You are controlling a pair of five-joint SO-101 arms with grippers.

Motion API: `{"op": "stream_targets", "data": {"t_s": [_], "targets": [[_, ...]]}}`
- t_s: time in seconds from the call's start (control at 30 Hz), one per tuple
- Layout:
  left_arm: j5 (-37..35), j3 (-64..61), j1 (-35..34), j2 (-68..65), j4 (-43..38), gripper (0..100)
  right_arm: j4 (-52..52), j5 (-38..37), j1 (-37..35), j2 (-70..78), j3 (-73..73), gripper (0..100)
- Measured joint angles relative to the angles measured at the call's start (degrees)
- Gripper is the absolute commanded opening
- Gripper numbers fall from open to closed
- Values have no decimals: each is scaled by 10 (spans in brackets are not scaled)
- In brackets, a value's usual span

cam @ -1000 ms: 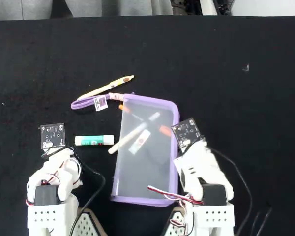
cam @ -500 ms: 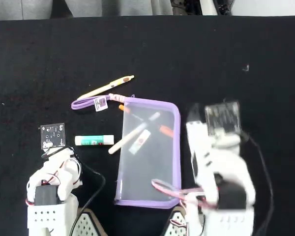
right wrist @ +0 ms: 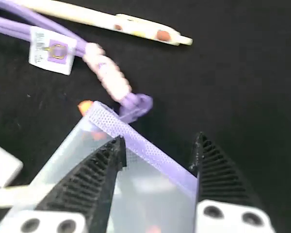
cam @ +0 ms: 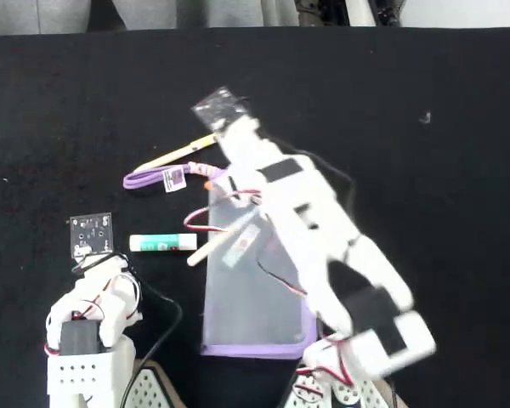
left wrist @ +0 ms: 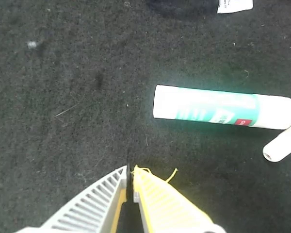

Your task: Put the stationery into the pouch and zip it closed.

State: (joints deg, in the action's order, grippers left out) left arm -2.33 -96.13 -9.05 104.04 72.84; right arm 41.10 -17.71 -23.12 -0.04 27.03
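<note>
Pouch [cam: 246, 306] lies flat; my right gripper [right wrist: 160, 141] stands wide over its far left corner, my left gripper [left wrist: 132, 170] pressed closed near the glue stick [left wrist: 223, 108].

Even, probably overhead light; faint shadows

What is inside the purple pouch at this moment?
Through the clear face of the pouch show a small white and pink item and part of a cream pen, whose end sticks out at the side. The right arm covers the upper part.
</note>
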Motion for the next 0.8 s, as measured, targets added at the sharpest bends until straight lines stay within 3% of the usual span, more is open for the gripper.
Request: {"op": "stream_targets", "data": {"t_s": [0.2, 0.47, 0.8], "targets": [[0, 0, 0, 0, 0, 30, -9, -9, -10, 127, -105, 228], [0, 0, 0, 0, 0, 30, -9, -109, -68, 155, -171, 230], [0, 0, 0, 0, 0, 30, -9, -161, -91, 259, -251, 228]]}}
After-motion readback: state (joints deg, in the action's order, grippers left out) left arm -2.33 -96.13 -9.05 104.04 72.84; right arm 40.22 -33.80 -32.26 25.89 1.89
